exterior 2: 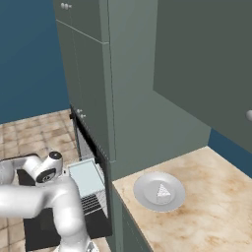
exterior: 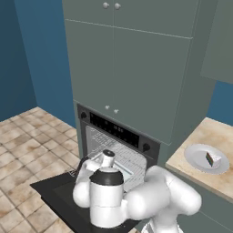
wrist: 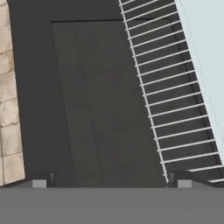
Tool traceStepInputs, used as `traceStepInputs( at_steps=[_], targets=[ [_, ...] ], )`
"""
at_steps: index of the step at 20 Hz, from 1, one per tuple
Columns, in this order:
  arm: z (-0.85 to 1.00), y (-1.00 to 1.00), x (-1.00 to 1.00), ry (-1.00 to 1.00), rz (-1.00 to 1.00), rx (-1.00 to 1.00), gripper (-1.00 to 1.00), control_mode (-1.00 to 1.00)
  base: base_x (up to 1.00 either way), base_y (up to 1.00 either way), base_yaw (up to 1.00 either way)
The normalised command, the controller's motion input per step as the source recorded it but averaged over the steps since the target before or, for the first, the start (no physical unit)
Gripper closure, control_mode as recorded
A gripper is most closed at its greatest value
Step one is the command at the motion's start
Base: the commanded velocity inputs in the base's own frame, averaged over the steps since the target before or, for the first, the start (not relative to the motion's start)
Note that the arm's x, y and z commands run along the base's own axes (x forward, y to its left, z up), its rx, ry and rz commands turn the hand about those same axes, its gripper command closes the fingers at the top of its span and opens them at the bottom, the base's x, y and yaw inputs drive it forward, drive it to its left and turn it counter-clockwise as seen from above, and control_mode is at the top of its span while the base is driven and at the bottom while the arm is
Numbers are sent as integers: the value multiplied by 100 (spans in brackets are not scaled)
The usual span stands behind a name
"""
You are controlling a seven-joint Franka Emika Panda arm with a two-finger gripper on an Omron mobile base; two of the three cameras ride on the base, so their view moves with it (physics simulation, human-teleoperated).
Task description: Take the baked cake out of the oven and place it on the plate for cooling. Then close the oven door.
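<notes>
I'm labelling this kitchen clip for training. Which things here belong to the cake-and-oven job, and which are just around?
Part of the job:
- baked cake, already on the plate
- oven
- oven door, lying open
- gripper, open above the door

Just around:
- pale tray on the pulled-out wire rack
- upper cabinets
- counter
- tiled floor
</notes>
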Motion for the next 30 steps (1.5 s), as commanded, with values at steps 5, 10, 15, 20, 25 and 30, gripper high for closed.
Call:
traceStepInputs(
  at_steps=[5,10,15,20,25,30],
  targets=[
    [-37,59,29,6,0,-5,-100,-100,0,0,0],
    [-14,62,19,4,0,-5,-100,-100,0,0,0],
    [-23,54,31,7,0,-7,-100,-100,0,0,0],
    [-36,34,38,8,0,-5,-100,-100,0,0,0],
    [-48,16,37,8,0,-4,-100,-100,0,0,0],
    [-53,3,25,4,0,-4,-100,-100,0,0,0]
  ],
)
